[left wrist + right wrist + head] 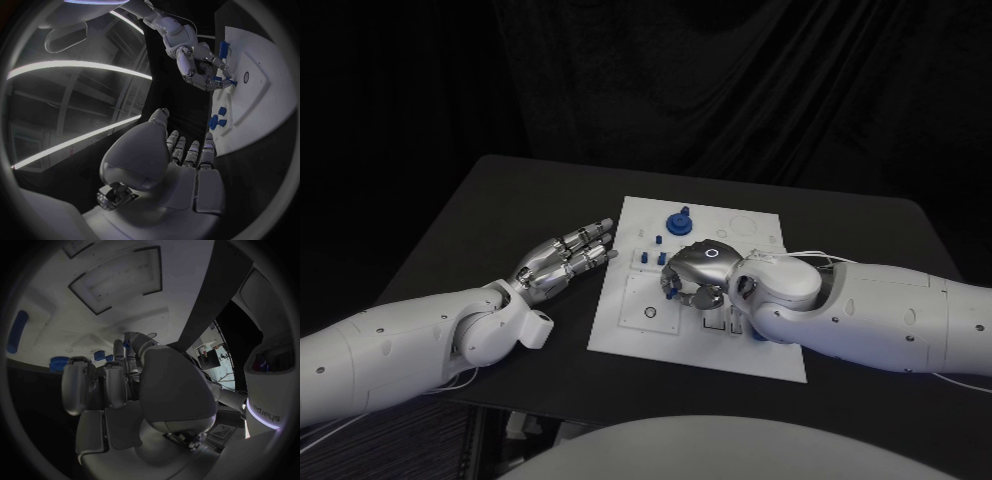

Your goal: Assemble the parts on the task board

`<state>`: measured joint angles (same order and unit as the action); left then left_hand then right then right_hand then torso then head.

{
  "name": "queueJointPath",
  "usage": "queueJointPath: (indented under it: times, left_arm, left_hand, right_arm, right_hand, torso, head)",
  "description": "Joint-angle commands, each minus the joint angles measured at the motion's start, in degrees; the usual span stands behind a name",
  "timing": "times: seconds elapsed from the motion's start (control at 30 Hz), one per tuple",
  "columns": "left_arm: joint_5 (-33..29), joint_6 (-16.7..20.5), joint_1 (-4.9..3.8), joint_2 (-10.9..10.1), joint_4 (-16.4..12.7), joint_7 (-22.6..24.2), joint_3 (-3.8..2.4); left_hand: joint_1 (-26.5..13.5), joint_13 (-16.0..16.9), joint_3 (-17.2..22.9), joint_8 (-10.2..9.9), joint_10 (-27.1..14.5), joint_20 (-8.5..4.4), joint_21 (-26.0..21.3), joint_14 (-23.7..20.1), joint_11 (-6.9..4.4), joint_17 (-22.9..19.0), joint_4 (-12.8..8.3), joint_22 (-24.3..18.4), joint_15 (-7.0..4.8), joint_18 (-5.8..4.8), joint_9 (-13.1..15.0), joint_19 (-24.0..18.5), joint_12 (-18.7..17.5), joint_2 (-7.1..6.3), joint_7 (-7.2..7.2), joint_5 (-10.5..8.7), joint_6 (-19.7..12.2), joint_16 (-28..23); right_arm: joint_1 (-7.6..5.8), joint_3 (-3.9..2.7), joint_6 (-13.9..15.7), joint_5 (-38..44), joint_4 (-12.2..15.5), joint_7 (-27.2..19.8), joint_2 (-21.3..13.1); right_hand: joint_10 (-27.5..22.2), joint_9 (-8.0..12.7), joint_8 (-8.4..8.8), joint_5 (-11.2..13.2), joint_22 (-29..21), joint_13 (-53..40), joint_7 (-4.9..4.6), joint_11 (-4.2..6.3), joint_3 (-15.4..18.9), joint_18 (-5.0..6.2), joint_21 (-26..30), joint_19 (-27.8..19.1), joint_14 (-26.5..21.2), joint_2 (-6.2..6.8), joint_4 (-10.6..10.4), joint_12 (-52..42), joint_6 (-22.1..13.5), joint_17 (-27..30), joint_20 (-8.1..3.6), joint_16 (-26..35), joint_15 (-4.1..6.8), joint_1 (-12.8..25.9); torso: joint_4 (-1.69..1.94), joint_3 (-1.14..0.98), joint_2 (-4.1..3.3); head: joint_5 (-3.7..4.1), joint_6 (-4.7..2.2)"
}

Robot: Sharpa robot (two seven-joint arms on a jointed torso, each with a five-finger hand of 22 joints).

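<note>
1. Both arms are covered by smooth white shells, dotted with small dark screws.
2. The left hand [567, 258] and right hand [704, 272] are made of silver metal segments.
3. Thin white cables are seen near the right wrist.

The right hand [708, 272] covers the middle of the task board [629, 335], hiding whatever sits beneath its fingers. It appears to grip a part. Small blue parts [653, 258] just beside it are too tiny to identify.

Our left hand [567, 257] hovers over the table [473, 220] left of the task board [733, 355]; our right hand [704, 275] hangs over the board's middle, parts [679, 222] standing beyond it.
</note>
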<state>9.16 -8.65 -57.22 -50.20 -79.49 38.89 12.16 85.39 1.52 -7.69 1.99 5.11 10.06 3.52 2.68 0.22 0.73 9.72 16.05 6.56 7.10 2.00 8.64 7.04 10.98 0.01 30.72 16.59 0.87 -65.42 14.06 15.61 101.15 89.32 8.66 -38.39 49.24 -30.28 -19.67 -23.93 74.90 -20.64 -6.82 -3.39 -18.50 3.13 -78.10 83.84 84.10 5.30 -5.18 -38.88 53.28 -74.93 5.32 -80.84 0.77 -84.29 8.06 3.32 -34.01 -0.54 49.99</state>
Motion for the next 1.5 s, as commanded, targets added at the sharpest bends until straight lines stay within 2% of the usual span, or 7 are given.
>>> queueJointPath:
  times: [0.03,0.67,0.77,0.83,1.03,1.17,1.5]
  left_arm:
    - [-0.3,-1.0,0.14,0.2,0.0,3.8,-0.05]
    - [-0.4,-1.2,0.24,0.4,0.3,3.5,-0.05]
    - [-0.4,-1.2,0.26,0.4,0.3,3.4,-0.05]
    - [-0.4,-1.3,0.29,0.5,0.4,3.4,-0.05]
    - [-0.4,-1.3,0.35,0.6,0.5,3.5,-0.05]
    - [-0.4,-1.1,0.38,0.4,0.4,3.5,-0.05]
    - [-0.4,-0.5,0.4,0.0,0.1,3.8,-0.05]
  left_hand:
    - [0.1,0.0,0.5,0.0,-0.4,0.02,-0.2,-0.5,0.21,-0.1,0.1,-0.1,-0.03,0.44,0.0,-0.4,-0.4,0.59,0.3,0.01,-0.3,0.1]
    - [0.2,0.0,0.7,0.0,-0.4,0.09,-0.2,-0.5,0.24,-0.1,0.0,-0.1,0.02,0.47,0.0,-0.5,-0.5,0.61,0.36,0.01,-0.2,0.1]
    - [0.2,0.0,0.8,0.0,-0.5,0.13,-0.2,-0.5,0.23,-0.1,-0.1,-0.2,0.05,0.48,0.0,-0.5,-0.5,0.6,0.42,0.02,-0.2,0.1]
    - [0.2,0.0,0.9,0.1,-0.5,0.17,-0.3,-0.5,0.18,-0.1,-0.2,-0.2,0.07,0.51,0.1,-0.5,-0.5,0.59,0.55,0.01,-0.1,0.1]
    - [0.2,0.0,1.0,0.1,-0.5,0.2,-0.3,-0.5,0.13,-0.1,-0.3,-0.3,0.08,0.53,0.1,-0.5,-0.5,0.57,0.71,0.03,0.1,0.1]
    - [0.2,0.0,1.2,0.2,-0.5,0.24,-0.3,-0.6,0.06,-0.1,-0.4,-0.4,0.08,0.57,0.1,-0.6,-0.5,0.51,0.92,0.03,0.4,0.1]
    - [0.0,0.0,1.3,0.2,-0.4,0.17,-0.4,-0.7,0.01,-0.1,-0.5,-0.9,-0.1,0.65,0.2,-0.9,-0.4,0.29,0.95,0.0,0.7,0.0]
  right_arm:
    - [0.34,0.05,0.2,0.6,-0.2,0.2,0.2]
    - [0.99,0.06,-1.5,0.6,0.1,0.0,0.5]
    - [1.01,0.06,-1.6,0.6,0.1,0.0,0.5]
    - [1.02,0.06,-1.5,0.6,0.1,0.0,0.4]
    - [1.02,0.06,-0.2,0.6,0.3,-0.4,-0.3]
    - [0.87,-0.07,3.7,0.2,1.2,-1.4,-1.8]
    - [-4.47,-0.34,7.7,-3.3,6.9,-1.6,-8.5]
  right_hand:
    - [0.5,-0.1,-0.01,-0.3,11.2,0.0,-0.26,-0.04,-0.2,-0.16,0.3,0.6,1.6,0.23,0.1,0.3,-0.4,-0.8,-0.11,-0.1,0.05,0.0]
    - [0.3,0.4,0.91,0.3,11.0,0.2,-0.38,-0.05,-0.4,-0.02,0.9,0.3,1.3,0.41,0.0,0.6,-1.8,-0.2,-0.06,0.3,0.02,0.3]
    - [-2.1,1.9,3.55,3.5,10.6,1.1,-0.38,-1.0,-0.6,0.18,2.0,-0.3,0.8,0.9,-0.9,2.6,-5.7,0.9,0.42,1.0,-0.75,1.2]
    - [-7.7,5.3,8.1,7.2,9.8,3.0,0.9,-3.42,-0.4,0.63,4.6,-1.7,-0.4,2.38,-2.1,6.3,-12.6,2.8,2.03,2.2,-2.76,2.4]
    - [-17.2,9.7,12.95,14.0,7.7,3.9,2.71,-4.83,3.9,2.2,11.7,-5.8,-4.8,3.3,-3.7,8.1,-19.8,9.2,3.4,6.4,-3.65,3.5]
    - [-22.7,14.0,14.09,15.6,7.6,3.5,3.42,-5.45,9.7,2.42,13.0,-6.5,-5.9,4.12,-9.8,4.9,-23.4,10.4,3.64,5.9,-3.85,-0.7]
    - [-22.6,14.1,11.82,12.5,8.1,4.3,2.1,-5.34,9.8,2.08,11.5,-5.4,-5.1,2.85,-11.2,2.1,-17.6,10.0,3.92,4.7,-4.17,-3.3]
  torso:
    - [0.08,0.01,0.02]
    - [0.11,0.02,-0.01]
    - [0.11,0.0,0.0]
    - [0.12,0.0,-0.03]
    - [0.07,0.01,-0.01]
    - [0.01,0.0,0.0]
    - [0.11,-0.06,0.07]
  head:
    - [0.12,0.01]
    - [0.26,0.01]
    - [0.27,0.01]
    - [0.36,0.01]
    - [0.3,0.01]
    - [0.17,0.01]
    - [0.21,0.01]
